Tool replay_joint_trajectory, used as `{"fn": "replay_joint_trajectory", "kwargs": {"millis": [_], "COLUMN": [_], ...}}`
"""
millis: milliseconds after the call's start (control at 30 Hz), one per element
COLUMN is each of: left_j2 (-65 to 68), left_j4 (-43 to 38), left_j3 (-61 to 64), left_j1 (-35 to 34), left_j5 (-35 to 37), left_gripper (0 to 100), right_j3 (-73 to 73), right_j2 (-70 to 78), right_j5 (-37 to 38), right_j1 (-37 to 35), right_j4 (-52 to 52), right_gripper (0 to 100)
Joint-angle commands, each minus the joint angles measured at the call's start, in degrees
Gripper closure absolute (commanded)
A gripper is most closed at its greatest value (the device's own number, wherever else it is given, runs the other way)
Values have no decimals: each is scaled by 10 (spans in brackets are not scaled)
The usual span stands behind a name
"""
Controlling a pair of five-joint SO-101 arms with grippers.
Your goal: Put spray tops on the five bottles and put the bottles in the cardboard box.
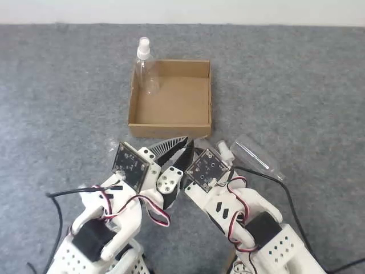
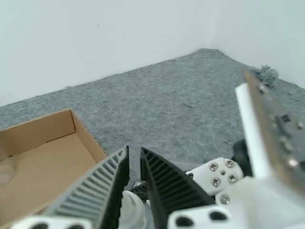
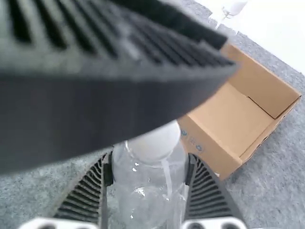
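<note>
My right gripper (image 3: pixel 148 162) is shut on a clear bottle (image 3: pixel 147 195), held just in front of the cardboard box (image 1: pixel 171 130). A white spray top (image 3: pixel 152 140) sits on the bottle's neck. My left gripper (image 2: pixel 134 151) comes in from the side, shut on that spray top (image 2: pixel 131 210); one of its ribbed fingers (image 3: pixel 119 57) crosses over the bottle. From above, the left gripper (image 1: pixel 179 142) and the right gripper (image 1: pixel 187 157) meet close to the box's front wall. A second bottle (image 1: pixel 147 74) with its spray top on stands in the box's far left corner.
Another clear bottle (image 1: pixel 256 157) with a white top (image 1: pixel 225 150) lies on the grey mat beside the right arm. A bit of clear plastic (image 1: pixel 111 145) shows by the left arm. The box (image 3: pixel 238 119) floor is mostly bare.
</note>
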Motion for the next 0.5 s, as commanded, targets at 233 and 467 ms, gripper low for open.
{"fn": "replay_joint_trajectory", "kwargs": {"millis": [233,467], "left_j2": [-9,-9], "left_j4": [11,34], "left_j3": [-60,-87], "left_j1": [-43,-59], "left_j5": [-7,-7], "left_gripper": [963,962], "right_j3": [-8,-6], "right_j2": [1,1], "right_j5": [24,24], "right_j1": [4,5], "right_j4": [1,-2], "right_gripper": [992,992]}}
